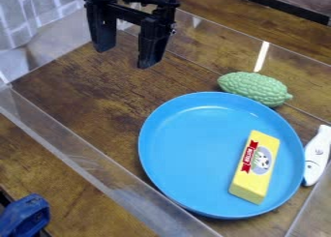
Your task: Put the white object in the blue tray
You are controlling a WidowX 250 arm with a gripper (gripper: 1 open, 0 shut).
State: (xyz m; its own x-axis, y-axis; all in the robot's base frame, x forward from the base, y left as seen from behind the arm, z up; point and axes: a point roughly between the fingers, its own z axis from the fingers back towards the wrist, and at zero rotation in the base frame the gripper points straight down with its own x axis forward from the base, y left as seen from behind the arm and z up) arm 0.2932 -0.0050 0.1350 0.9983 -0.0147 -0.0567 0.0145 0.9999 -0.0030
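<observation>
The end effector (127,55) was wide open above the wooden tabletop (97,86), with its 2 fingers well apart and nothing between them. The white object (315,156) lay outside the blue tray (181,159), just beside its rim, near the right edge of the view. Inside the tray there was 1 yellow block (254,168) with a red and white label, and it lay toward the right side. Behind the tray was 1 green bumpy object (255,88). In the lower left corner, 1 dark blue thing (23,217) was partly visible.
</observation>
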